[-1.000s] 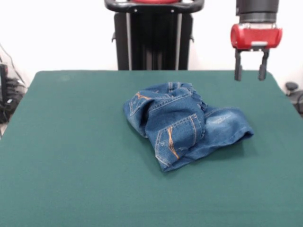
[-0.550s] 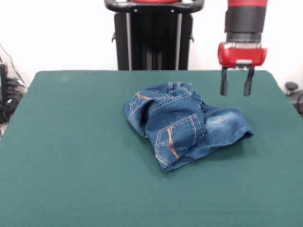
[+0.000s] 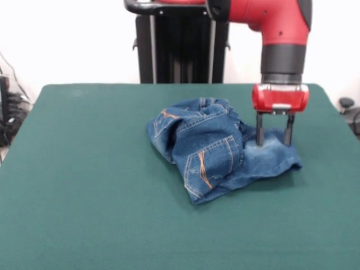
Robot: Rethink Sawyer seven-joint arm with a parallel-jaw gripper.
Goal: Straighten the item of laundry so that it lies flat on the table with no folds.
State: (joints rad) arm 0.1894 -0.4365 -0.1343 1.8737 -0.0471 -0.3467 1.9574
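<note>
Denim jeans point(image 3: 216, 149) under spread tool point(image 3: 274, 138)

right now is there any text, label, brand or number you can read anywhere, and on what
None can be read.
Jeans: only orange stitching and faded patches show, no legible tag or label.
Gripper: its red housing shows a pale panel, no readable marking.
Table: plain green top, no text.
</note>
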